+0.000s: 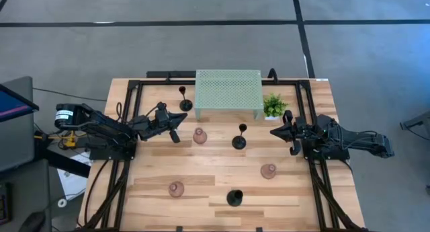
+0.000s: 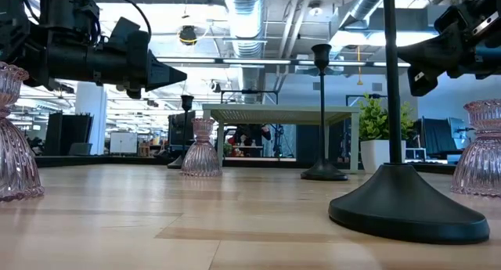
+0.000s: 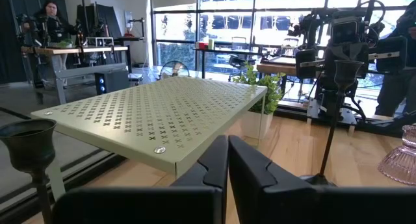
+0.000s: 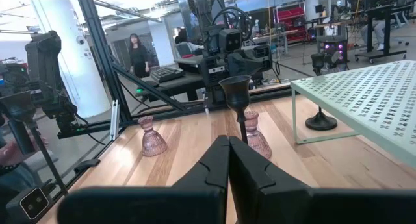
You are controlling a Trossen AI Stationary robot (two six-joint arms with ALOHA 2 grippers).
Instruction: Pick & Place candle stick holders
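Progress: we judge the task barely begun; all six holders stand loose on the pale wooden counter (image 1: 161, 205), and none sits on the stand.
Left pincer: our left pincer (image 1: 176, 120) hovers near the stand's left end, fingers together, holding nothing.
Right pincer: our right pincer (image 1: 281, 130) waits by the plant, fingers together, empty.
Black holders: one slim black stem holder (image 1: 185, 101) stands just left of the stand, a second black stem holder (image 1: 240, 138) at mid-counter, a third black holder (image 1: 234, 198) near the front edge.
Pink holders: one squat pinkish ribbed glass holder (image 1: 199, 136) sits near the left pincer, a second pink glass holder (image 1: 269, 171) right of centre, a third pink glass holder (image 1: 176, 189) front left.
Surroundings: the pale green perforated metal stand (image 1: 228, 91) fills the back; the small green potted plant (image 1: 273, 106) stands just beside its right leg.
In the way: we think the plant crowds the right arm's reach to the stand.
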